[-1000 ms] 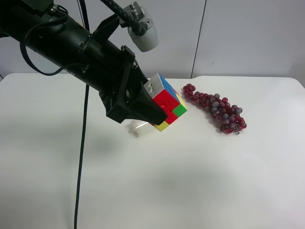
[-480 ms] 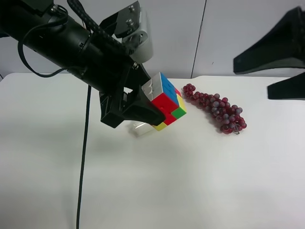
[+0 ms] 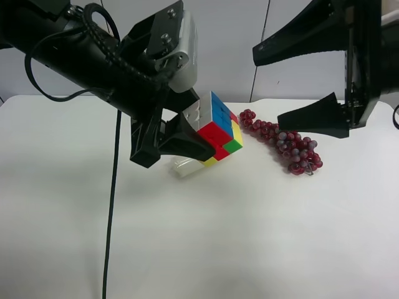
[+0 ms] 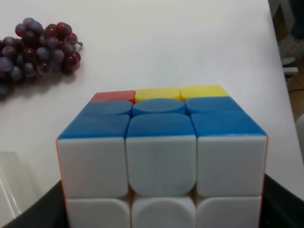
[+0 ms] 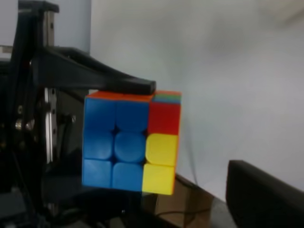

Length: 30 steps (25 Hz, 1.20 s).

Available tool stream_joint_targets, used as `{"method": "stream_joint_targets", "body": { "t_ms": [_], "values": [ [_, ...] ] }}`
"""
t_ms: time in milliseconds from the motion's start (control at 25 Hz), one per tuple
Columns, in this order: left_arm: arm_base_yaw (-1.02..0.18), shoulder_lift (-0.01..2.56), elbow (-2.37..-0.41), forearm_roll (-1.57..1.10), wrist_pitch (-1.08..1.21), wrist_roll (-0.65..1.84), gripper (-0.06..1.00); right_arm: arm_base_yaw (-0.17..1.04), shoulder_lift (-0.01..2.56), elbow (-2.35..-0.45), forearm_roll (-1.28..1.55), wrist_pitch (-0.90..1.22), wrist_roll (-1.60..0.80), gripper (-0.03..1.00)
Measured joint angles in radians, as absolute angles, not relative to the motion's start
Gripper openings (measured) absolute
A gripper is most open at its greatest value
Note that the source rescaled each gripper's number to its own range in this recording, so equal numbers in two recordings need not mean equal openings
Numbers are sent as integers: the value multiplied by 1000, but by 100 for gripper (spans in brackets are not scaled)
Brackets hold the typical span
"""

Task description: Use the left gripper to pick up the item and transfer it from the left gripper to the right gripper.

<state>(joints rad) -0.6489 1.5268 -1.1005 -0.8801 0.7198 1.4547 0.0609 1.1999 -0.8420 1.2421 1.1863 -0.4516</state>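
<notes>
The left gripper [image 3: 206, 140] has its fingers clenched on the cube [image 3: 218, 124] and holds it in the air above the surface [image 3: 249, 237], near the edge by the wall. The right gripper [image 3: 268, 88] hangs above the grapes [image 3: 283, 142] with its fingers spread wide, not touching the cube.

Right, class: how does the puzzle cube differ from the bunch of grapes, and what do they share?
The puzzle cube is clamped in the left gripper above the table; the bunch of grapes lies on the table, untouched. The cube is boxy with flat tiles; the grapes are a cluster of round berries. The cube shows blue, red, yellow, green and white; the grapes are dark red. Both have some red.
</notes>
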Motion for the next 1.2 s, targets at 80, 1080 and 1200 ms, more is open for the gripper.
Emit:
{"method": "stream_joint_targets", "body": {
  "t_ms": [80, 1080, 1200],
  "values": [
    [-649, 1527, -1101, -880, 720, 1459, 1, 61, 1214, -843, 1244, 1201, -446, 100],
    [-649, 1527, -1101, -837, 743, 1466, 1, 294, 1284, -843, 1246, 980, -380, 100],
    [-649, 1527, -1101, -840, 743, 1466, 1, 296, 1284, -843, 1246, 974, -380, 100]
  ]
}}
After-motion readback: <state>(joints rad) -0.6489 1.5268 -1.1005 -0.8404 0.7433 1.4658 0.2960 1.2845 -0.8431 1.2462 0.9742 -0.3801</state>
